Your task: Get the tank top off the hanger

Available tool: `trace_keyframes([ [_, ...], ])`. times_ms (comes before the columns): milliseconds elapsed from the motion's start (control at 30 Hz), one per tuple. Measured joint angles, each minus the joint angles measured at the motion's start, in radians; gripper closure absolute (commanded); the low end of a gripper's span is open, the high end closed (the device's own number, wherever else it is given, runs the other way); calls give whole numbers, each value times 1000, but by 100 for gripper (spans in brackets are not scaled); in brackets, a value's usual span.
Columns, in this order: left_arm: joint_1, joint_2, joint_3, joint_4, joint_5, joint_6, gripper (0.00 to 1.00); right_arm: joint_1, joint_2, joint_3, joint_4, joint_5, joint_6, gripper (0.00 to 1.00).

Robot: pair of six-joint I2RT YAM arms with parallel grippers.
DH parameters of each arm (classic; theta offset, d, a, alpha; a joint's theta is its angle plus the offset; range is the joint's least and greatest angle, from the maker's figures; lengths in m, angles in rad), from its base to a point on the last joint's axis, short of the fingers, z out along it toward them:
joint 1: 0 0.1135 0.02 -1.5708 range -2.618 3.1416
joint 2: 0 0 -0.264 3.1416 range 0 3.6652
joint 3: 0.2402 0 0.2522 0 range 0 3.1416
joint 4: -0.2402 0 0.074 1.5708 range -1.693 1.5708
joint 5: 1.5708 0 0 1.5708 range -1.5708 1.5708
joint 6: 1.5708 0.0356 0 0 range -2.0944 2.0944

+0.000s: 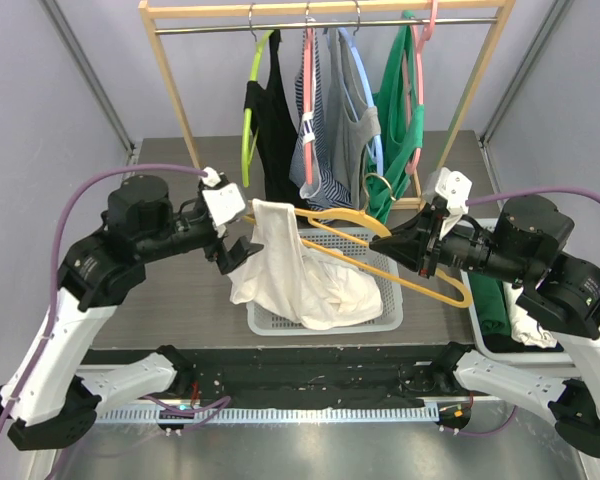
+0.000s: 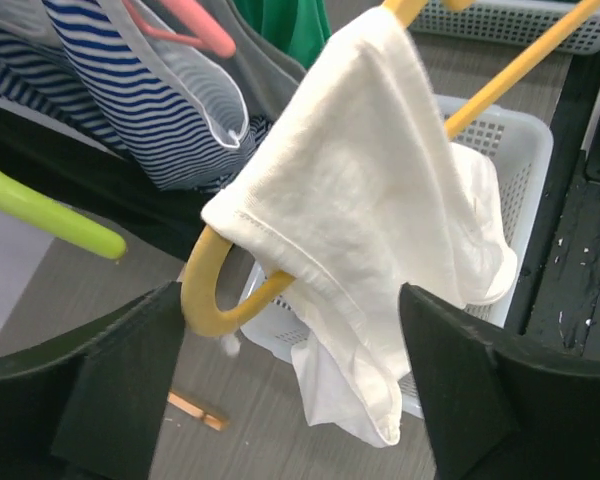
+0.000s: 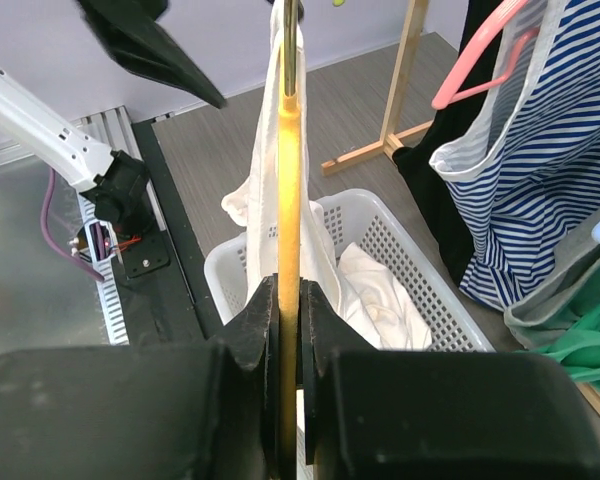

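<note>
- Grey tabletop [image 1: 180,300] backed by a wooden clothes rack [image 1: 175,90] hung with striped, black and green garments.
- White basket [image 1: 380,320] sits mid-table, between the two arms.
- Right claw [image 1: 405,245] is clamped tight on a yellow hanger [image 1: 420,282], holding it above the basket.
- White tank top [image 1: 290,275] is draped over the hanger's left end, its lower folds falling into the basket.
- Left claw [image 1: 242,252] is spread wide and grips nothing; it sits just beside the tank top's left edge, with the cloth hanging ahead of its fingers [image 2: 120,390].
</note>
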Motion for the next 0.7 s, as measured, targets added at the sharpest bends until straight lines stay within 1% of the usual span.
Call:
trace_keyframes([
  [67,0,13,-18,11,-13,-15,26,0,0,0,2,-1,2,99],
  [233,1,43,-32,36,-23,-53,30,0,2,0,6,-5,7,99],
  [333,2,47,-28,45,-21,-68,47,0,1,-1,6,-5,11,99],
  [367,3,47,-26,47,-20,-75,58,0,-1,-3,6,-5,12,99],
  [500,12,50,-13,47,-18,-92,73,-1,-16,-13,6,-2,11,99],
  [533,12,50,-12,46,-14,-98,79,-1,-21,-13,6,0,8,99],
  [600,12,52,-6,43,0,-108,87,-1,-28,-13,6,1,3,99],
  [633,13,54,-2,40,6,-112,95,-1,-32,-13,7,5,-1,99],
  [667,13,56,2,37,15,-115,99,-3,-34,-13,7,9,-4,99],
  [700,14,57,6,31,26,-119,100,-5,-36,-13,8,13,-5,99],
])
